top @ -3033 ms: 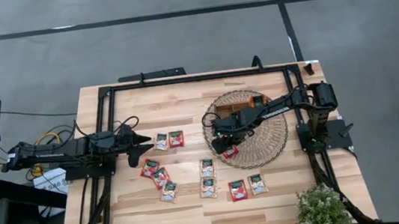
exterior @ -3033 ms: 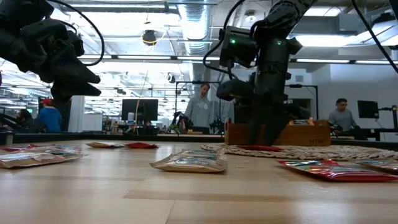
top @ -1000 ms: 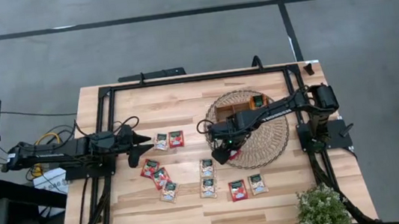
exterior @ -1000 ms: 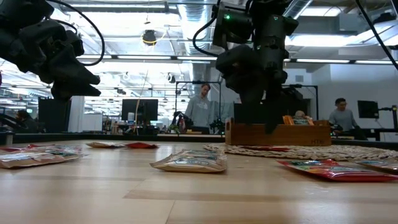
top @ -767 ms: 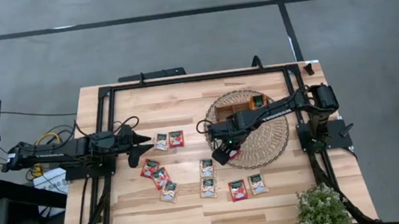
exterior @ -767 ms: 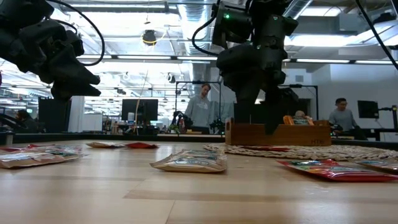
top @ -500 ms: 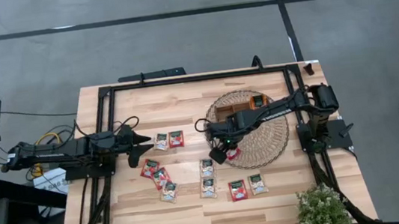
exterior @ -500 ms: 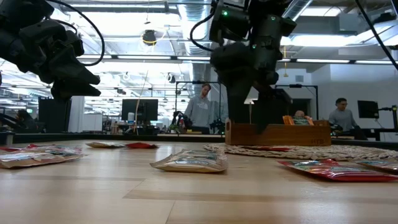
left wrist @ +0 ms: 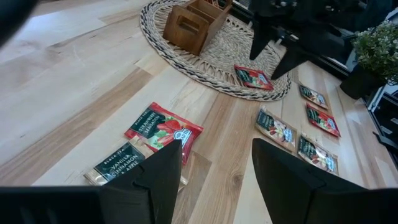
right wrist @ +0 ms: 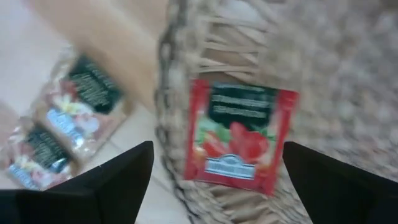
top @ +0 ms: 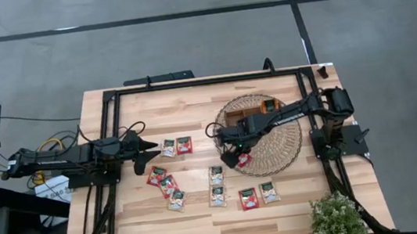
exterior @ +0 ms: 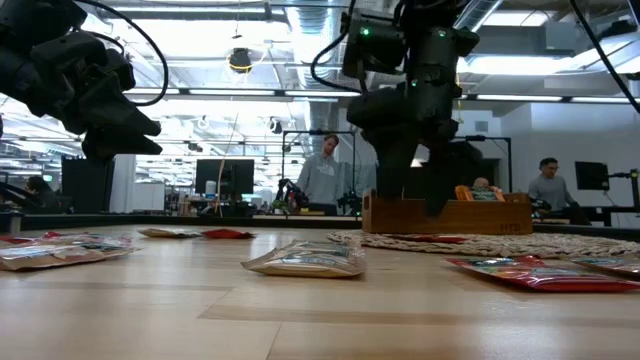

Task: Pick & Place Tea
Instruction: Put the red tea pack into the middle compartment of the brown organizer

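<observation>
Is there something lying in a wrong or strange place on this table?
One red sachet lies on the wicker mat near its edge, outside the wooden tray, under the open right gripper. The other sachets lie on the bare table.

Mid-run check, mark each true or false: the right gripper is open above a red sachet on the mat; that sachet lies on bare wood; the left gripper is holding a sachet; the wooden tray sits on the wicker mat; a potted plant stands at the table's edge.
1. The right gripper is open above a red sachet. True.
2. That sachet lies on bare wood. False: it lies on the wicker mat, near its edge.
3. The left gripper holds a sachet. False: it is open and empty, above the table.
4. The wooden tray sits on the mat. True.
5. A potted plant stands at the table's edge. True.
</observation>
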Robot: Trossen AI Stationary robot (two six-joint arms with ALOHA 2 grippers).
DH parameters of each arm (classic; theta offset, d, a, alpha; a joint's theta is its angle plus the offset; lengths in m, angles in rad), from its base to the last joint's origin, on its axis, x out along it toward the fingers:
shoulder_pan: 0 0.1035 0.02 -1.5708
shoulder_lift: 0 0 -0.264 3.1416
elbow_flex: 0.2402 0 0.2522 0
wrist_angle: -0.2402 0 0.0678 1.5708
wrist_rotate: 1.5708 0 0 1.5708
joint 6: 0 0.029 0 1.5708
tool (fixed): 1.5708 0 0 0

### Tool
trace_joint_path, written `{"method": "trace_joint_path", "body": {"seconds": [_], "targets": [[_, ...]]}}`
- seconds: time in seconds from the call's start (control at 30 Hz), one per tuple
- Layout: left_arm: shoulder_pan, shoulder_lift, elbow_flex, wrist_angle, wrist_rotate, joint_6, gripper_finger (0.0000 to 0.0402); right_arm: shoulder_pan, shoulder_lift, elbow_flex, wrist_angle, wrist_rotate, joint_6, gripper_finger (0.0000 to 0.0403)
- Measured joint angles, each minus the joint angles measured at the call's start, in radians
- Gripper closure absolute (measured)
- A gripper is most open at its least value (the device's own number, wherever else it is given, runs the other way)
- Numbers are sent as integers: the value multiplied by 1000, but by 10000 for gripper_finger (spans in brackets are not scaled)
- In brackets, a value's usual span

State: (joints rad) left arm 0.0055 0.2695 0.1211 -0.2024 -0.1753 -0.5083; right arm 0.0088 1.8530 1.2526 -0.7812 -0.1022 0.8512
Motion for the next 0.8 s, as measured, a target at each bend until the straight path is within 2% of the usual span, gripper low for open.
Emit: {"method": "trace_joint_path", "body": {"seconds": [0.33, 0.8], "targets": [[0, 0, 0, 0, 0, 0, 214, -15, 22, -41, 19, -13, 23, 39], [0, 0, 0, 1, -25, -1, 214, 18, 73, -33, 1, 1, -56, 39]]}}
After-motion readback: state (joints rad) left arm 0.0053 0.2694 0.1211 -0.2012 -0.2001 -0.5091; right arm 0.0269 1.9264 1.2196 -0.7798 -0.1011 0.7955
